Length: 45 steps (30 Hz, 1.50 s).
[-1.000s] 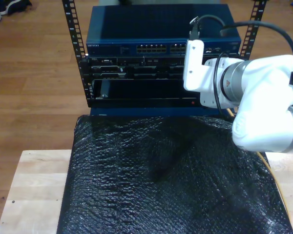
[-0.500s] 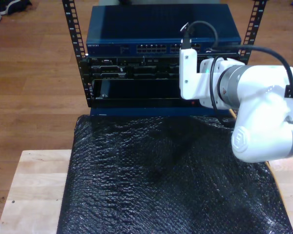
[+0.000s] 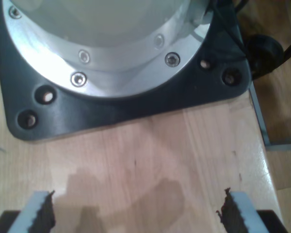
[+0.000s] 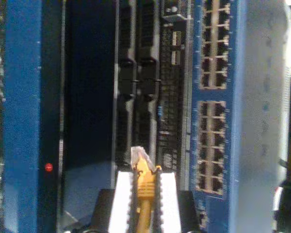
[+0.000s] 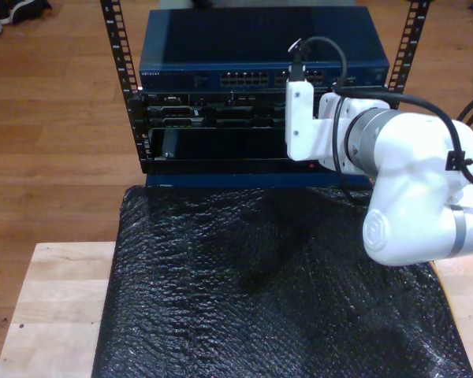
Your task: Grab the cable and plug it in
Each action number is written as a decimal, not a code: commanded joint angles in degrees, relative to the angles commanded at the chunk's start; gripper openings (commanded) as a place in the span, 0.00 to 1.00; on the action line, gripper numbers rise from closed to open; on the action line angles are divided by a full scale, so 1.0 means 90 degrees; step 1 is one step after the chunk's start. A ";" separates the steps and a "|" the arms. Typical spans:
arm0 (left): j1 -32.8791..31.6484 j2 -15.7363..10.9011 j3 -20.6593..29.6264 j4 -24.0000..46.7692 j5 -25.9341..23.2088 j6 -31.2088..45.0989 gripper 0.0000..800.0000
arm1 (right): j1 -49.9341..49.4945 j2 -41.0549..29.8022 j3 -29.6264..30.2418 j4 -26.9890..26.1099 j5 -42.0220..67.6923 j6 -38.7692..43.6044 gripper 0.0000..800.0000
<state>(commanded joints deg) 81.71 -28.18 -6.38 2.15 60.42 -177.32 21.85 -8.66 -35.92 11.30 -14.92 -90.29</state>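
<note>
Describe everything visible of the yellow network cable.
The cable is thin and yellow-orange, with a moulded boot and a small clear plastic plug at its tip. My second gripper is shut on it, its white fingers pressing both sides of the boot. The plug juts beyond the tool, pointing at the blue switch and its port rows, not yet inserted.

Above the white arm (image 5: 410, 189), the right end of the blue switch (image 5: 221, 55) is in view. The cable (image 4: 144, 182) runs off the picture's edge beneath its plug.
</note>
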 joint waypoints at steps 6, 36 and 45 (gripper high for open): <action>0.0000 0.0000 0.0000 0.0000 0.0010 0.0000 1.00 | 0.0303 0.0000 0.0088 0.0010 -0.0020 0.0000 0.00; 0.0000 0.0000 0.0000 0.0000 0.0010 0.0000 1.00 | 0.0361 0.0967 -0.0029 -0.0137 -0.2403 -0.0293 0.00; 0.0000 0.0000 0.0000 0.0000 0.0010 0.0000 1.00 | 0.0352 0.1250 -0.0010 -0.0147 -0.3223 -0.0303 0.00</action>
<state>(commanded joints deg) 81.71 -28.18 -6.38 2.15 60.51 -177.32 25.01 2.59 -36.01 9.98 -43.93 -93.01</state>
